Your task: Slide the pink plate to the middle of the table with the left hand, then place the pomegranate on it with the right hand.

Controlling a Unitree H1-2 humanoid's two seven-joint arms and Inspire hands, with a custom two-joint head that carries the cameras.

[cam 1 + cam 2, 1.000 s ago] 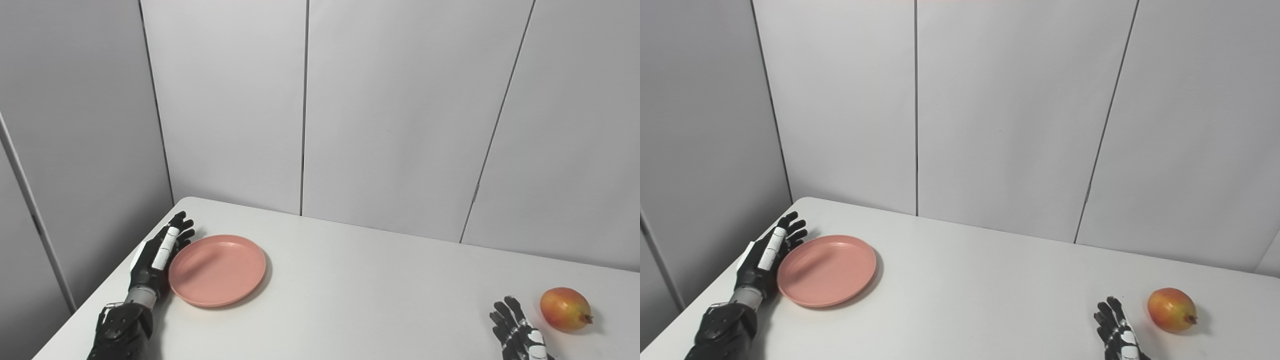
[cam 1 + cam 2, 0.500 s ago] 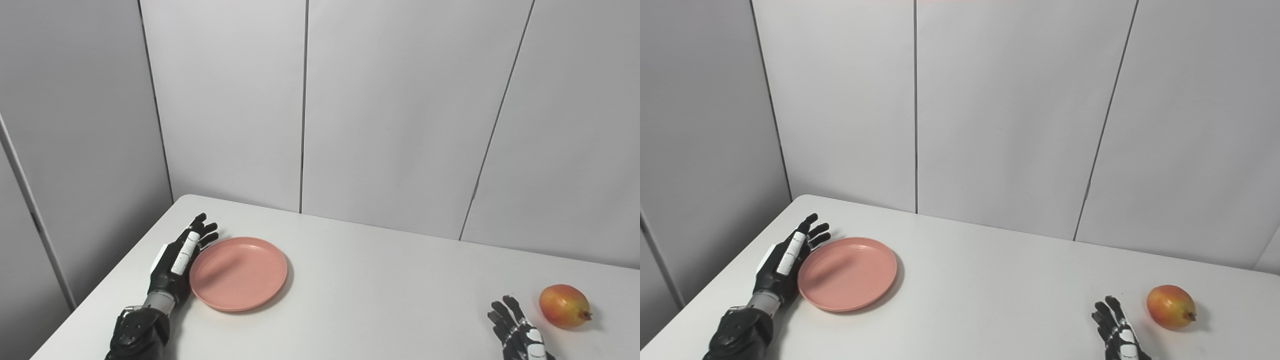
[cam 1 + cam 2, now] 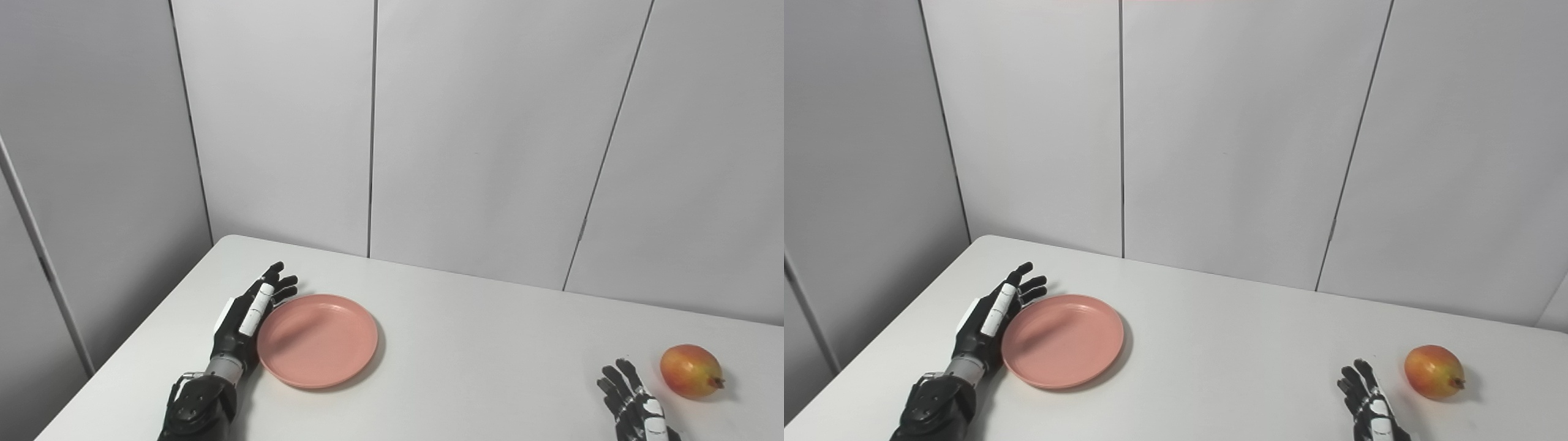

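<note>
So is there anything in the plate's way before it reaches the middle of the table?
Nothing visible. The table between the pink plate and its middle is bare; the pomegranate sits far right, beside the right hand. The left hand rests against the plate's left rim.

Left hand (image 3: 248,318) flat against pink plate (image 3: 318,341) rim, right hand (image 3: 634,407) open near pomegranate (image 3: 691,371)

Pink plate (image 3: 318,340); pomegranate (image 3: 691,370) — red (yellowish).
</note>
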